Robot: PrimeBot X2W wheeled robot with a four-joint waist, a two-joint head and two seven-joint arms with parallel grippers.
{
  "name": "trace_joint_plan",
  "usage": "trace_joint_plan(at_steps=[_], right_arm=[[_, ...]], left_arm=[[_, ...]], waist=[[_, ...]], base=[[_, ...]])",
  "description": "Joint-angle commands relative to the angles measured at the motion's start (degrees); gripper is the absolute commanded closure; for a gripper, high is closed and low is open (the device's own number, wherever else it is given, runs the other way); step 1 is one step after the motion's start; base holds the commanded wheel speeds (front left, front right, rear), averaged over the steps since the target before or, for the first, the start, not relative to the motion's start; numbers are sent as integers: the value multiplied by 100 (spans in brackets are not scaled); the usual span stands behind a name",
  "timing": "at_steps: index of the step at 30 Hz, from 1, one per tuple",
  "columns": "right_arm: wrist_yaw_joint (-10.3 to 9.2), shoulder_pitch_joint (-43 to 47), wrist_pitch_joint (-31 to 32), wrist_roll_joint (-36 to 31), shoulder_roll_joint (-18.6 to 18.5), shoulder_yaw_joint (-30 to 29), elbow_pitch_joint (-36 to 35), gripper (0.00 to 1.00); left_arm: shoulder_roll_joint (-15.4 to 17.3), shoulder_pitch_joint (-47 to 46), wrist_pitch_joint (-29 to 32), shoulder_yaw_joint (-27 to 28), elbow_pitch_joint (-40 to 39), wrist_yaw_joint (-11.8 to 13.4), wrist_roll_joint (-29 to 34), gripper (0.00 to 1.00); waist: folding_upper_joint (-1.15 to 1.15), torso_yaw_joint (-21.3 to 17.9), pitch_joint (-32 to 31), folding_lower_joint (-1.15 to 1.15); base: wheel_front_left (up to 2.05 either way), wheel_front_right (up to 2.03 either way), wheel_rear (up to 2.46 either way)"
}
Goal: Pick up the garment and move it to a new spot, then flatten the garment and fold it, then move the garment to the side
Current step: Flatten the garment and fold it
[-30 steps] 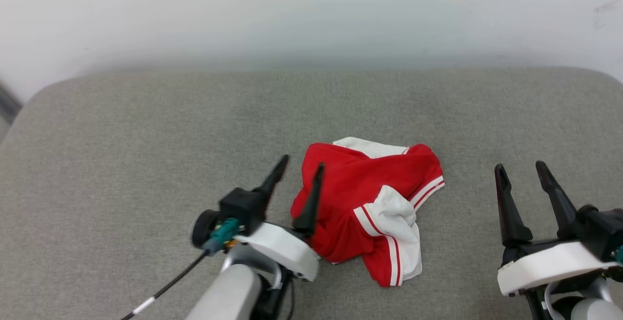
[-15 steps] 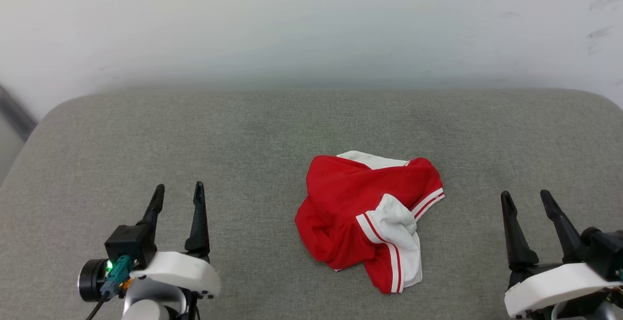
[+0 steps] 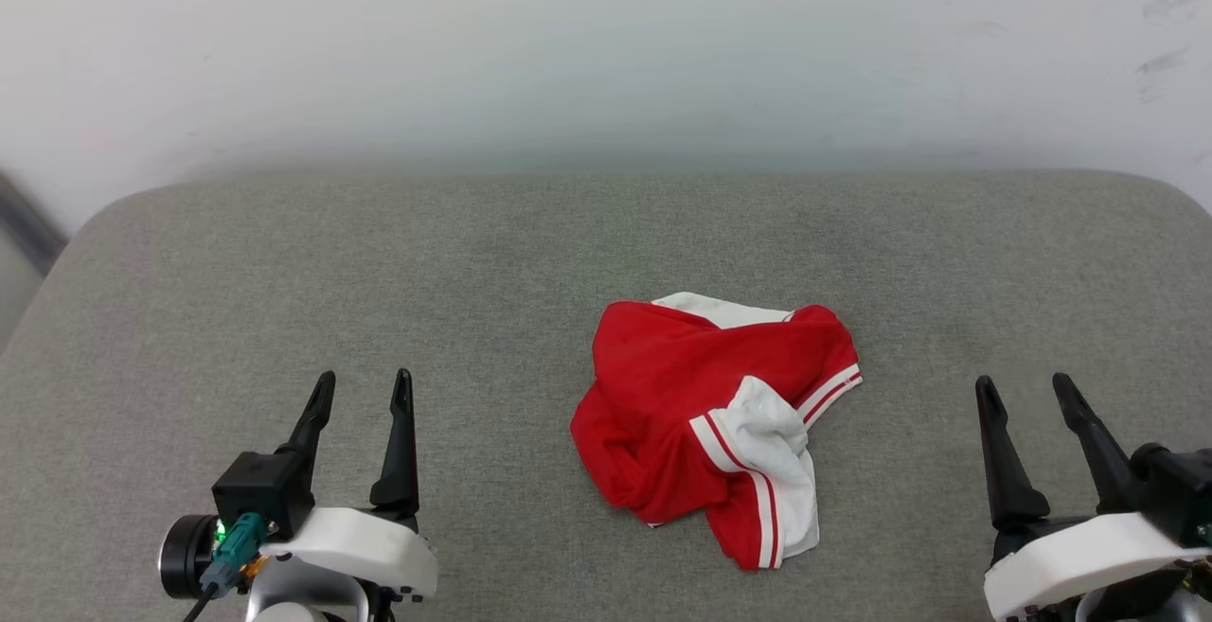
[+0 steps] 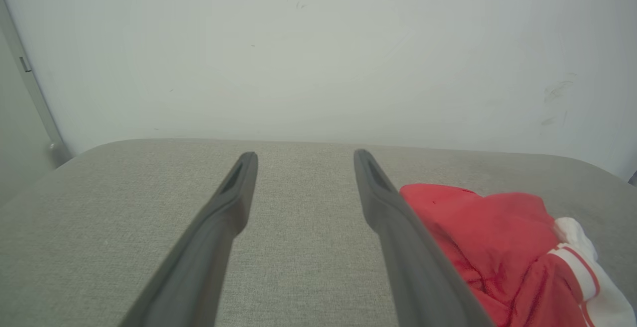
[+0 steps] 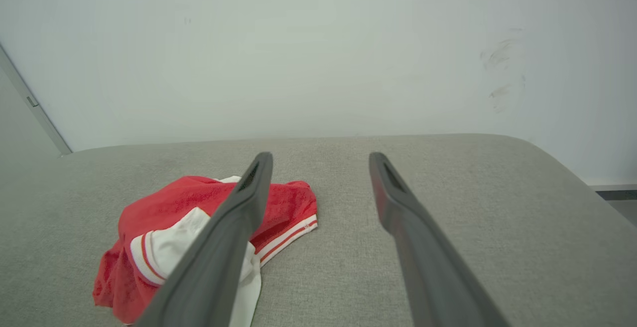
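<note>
Right now the garment [image 3: 705, 414] lies crumpled in a heap near the middle of the grey padded counter [image 3: 379, 262], neither flattened nor folded, so I judge nearly all the work lies ahead. My left gripper [image 3: 365, 378] and right gripper [image 3: 1024, 382] hover either side, fingers spread, holding nothing.

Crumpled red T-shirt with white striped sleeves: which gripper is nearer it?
Right. The right gripper is off the right edge of the red T-shirt; the left gripper is farther off its left side.
</note>
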Motion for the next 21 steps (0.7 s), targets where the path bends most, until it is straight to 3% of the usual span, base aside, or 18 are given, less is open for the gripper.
trace_joint_plan(at_steps=[1,5,11,17,21], right_arm=[[-4,-27,46,-5,7,-19,13,0],[-3,-63,598,236,7,-160,280,0],[-3,-422,2194,343,-55,-290,643,0],[-3,-766,3949,762,-448,415,680,0],[-3,-911,4491,1031,-635,846,803,0]], left_arm=[[18,39,17,-1,-26,30,-22,0],[-2,-31,12,-25,-53,32,-32,0],[-90,-226,-30,-129,-33,-55,-1,0],[-187,-494,-110,-241,34,-149,50,0],[-313,-672,-160,-274,134,-200,38,0]], waist=[[0,4,4,0],[0,33,38,0],[0,239,252,0],[0,535,608,0],[0,736,832,0]], base=[[0,0,0],[0,0,0],[0,0,0],[0,0,0],[0,0,0]])
